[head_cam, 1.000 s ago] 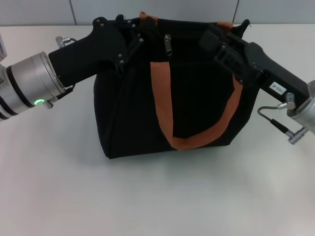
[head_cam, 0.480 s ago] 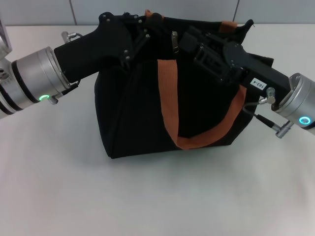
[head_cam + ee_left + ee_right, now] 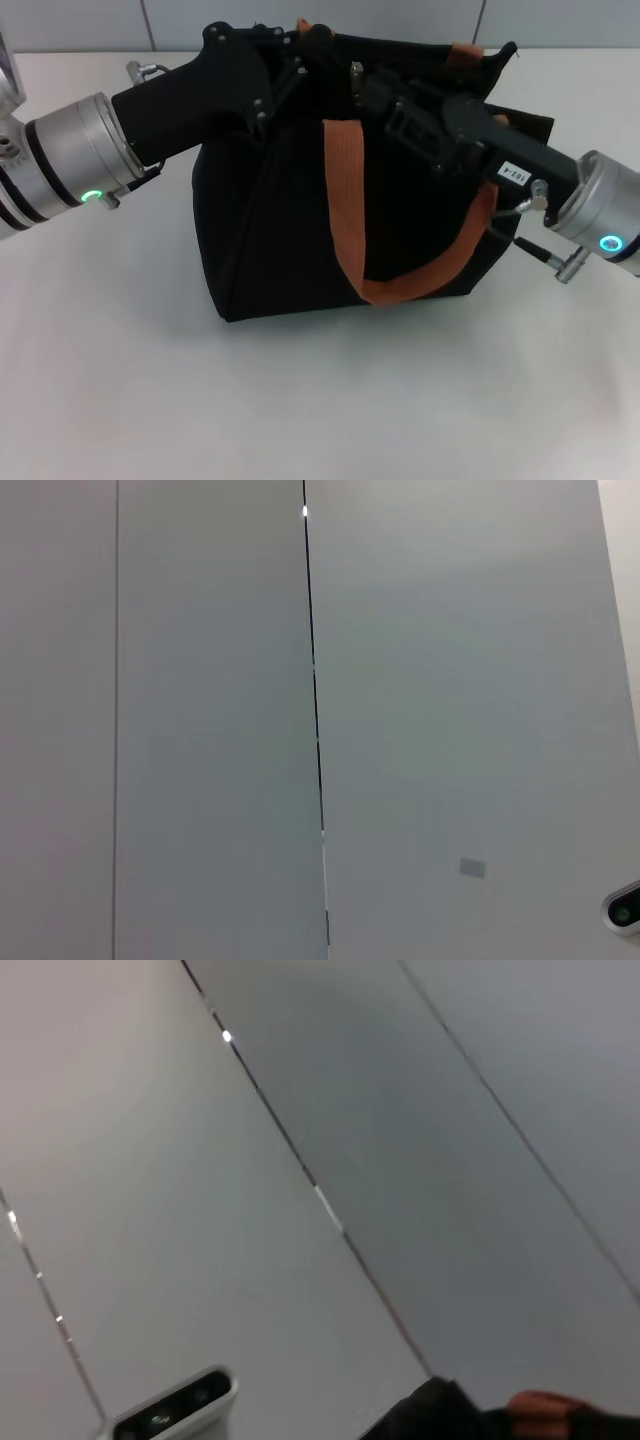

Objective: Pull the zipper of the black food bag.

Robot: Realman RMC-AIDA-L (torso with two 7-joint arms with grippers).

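The black food bag (image 3: 280, 220) stands mid-table in the head view, its orange-brown handle (image 3: 345, 190) hanging down the front. The small silver zipper pull (image 3: 355, 82) hangs on the track near the bag's top. My left gripper (image 3: 295, 50) is at the bag's upper left corner, shut on the rim beside the rear handle. My right gripper (image 3: 378, 92) reaches in from the right across the bag's top, its tip right beside the zipper pull; it is still part open. The right wrist view shows only a corner of the bag (image 3: 440, 1415) and a bit of strap (image 3: 540, 1405).
The bag sits on a white table (image 3: 320, 400) with grey wall panels (image 3: 320, 20) behind. The left wrist view shows only wall panels (image 3: 450, 730) and the end of my right wrist's camera. My left arm's white wrist camera shows in front of the wall in the right wrist view.
My right gripper has moved left across the bag's top to the zipper pull. My left gripper shifted slightly right and up a second ago, taking the bag's rim with it, then held still.
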